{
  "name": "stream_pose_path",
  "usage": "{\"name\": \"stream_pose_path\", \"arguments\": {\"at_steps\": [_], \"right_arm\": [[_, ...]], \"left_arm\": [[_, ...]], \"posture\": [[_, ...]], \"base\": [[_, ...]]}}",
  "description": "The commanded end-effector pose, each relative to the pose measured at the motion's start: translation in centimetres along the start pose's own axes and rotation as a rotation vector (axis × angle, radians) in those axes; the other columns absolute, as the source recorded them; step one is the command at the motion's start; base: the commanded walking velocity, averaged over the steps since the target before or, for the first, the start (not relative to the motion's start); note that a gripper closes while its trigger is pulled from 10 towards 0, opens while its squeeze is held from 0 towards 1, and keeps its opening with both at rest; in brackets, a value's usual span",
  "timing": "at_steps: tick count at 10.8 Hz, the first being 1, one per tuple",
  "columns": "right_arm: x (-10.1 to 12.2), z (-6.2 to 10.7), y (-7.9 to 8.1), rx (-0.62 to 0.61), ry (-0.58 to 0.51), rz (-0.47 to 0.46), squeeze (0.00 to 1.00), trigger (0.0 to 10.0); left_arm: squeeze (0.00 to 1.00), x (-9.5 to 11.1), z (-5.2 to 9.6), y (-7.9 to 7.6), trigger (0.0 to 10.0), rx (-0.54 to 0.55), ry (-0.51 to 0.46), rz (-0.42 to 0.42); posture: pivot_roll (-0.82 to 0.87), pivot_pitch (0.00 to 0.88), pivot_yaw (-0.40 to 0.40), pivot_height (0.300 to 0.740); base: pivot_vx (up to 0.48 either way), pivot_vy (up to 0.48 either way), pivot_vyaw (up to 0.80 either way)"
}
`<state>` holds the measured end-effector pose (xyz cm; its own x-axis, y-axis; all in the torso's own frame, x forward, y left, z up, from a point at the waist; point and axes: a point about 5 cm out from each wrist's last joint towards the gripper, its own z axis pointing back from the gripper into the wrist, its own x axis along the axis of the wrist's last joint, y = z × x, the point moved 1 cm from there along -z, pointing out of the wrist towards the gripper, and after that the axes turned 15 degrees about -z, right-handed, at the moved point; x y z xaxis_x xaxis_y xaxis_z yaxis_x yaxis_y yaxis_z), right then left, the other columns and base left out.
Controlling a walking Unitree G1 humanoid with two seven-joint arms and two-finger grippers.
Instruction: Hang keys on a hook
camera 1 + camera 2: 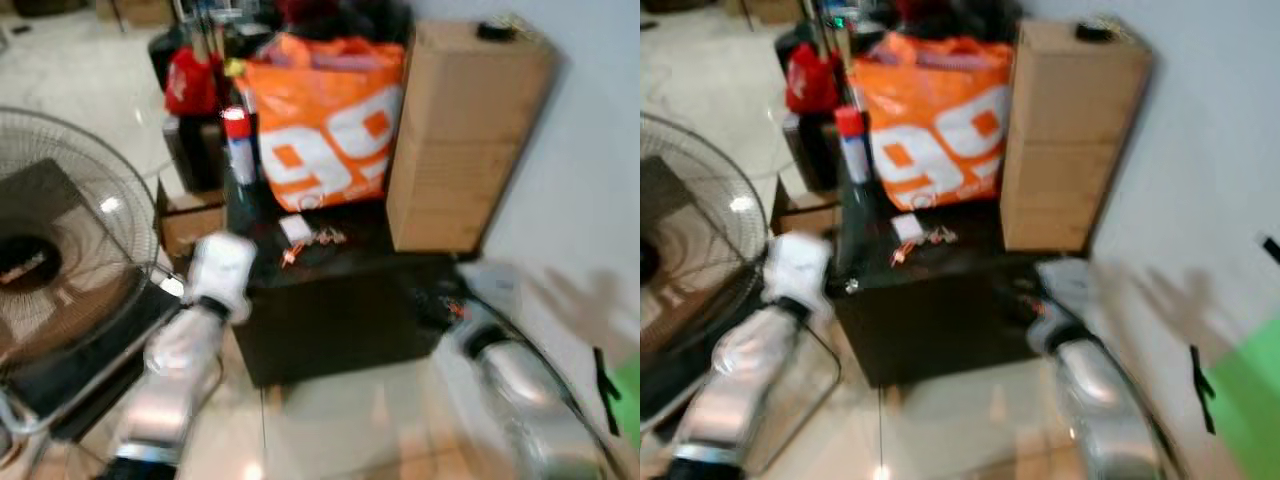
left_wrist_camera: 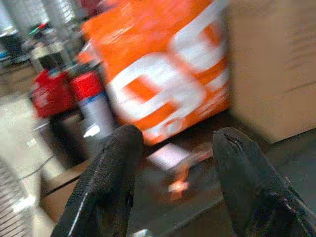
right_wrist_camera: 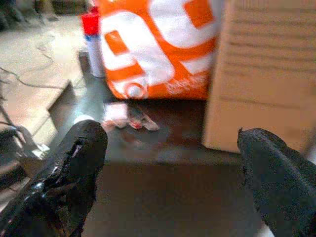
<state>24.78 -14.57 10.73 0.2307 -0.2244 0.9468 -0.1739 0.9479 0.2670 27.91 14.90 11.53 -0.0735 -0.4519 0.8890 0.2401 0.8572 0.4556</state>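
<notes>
You're looking at the keys [image 1: 318, 238] lying just before the orange bag [image 1: 325, 120]; your left gripper [image 2: 173, 182], fingers spread wide and empty, is sitting nearer than the right gripper [image 3: 173, 173], also gaping.

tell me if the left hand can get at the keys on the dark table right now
Probably yes. The left hand is open and aimed at the keys, which lie exposed on the dark table in front of the orange bag. Nothing sits between them, though the views are blurred.
</notes>
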Motion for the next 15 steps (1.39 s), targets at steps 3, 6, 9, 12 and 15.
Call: {"name": "stream_pose_path", "arguments": {"at_steps": [3, 6, 9, 12, 15], "right_arm": [[0.2, 0.1, -2.8, -0.163, -0.068, 0.042, 0.00, 10.0], [0.1, 0.0, -3.3, -0.175, -0.089, 0.010, 0.00, 10.0], [-0.2, -0.3, -3.1, -0.154, -0.085, 0.013, 0.00, 10.0], [-0.2, -0.4, -3.1, -0.144, -0.081, 0.018, 0.00, 10.0], [-0.1, -0.4, -3.2, -0.148, -0.083, 0.021, 0.00, 10.0]], "left_arm": [[0.00, 0.5, -0.3, -0.8, 10.0, -0.030, -0.046, -0.001], [0.00, 0.2, -0.2, -0.4, 10.0, -0.018, -0.055, -0.009], [0.00, 0.1, -0.3, -0.6, 10.0, -0.023, -0.061, -0.021], [0.00, 0.1, -0.3, -0.6, 10.0, -0.023, -0.059, -0.024], [0.00, 0.1, -0.5, -0.7, 10.0, -0.025, -0.061, -0.020]], "posture": [[-0.08, 0.000, 0.052, 0.740], [-0.08, 0.000, 0.053, 0.740], [-0.08, 0.000, 0.045, 0.740], [-0.08, 0.000, 0.047, 0.740], [-0.08, 0.000, 0.046, 0.740]], "base": [[0.299, 0.000, 0.00], [0.300, 0.000, 0.00], [0.299, 0.000, 0.00], [0.299, 0.000, 0.00], [0.300, 0.000, 0.00]]}}
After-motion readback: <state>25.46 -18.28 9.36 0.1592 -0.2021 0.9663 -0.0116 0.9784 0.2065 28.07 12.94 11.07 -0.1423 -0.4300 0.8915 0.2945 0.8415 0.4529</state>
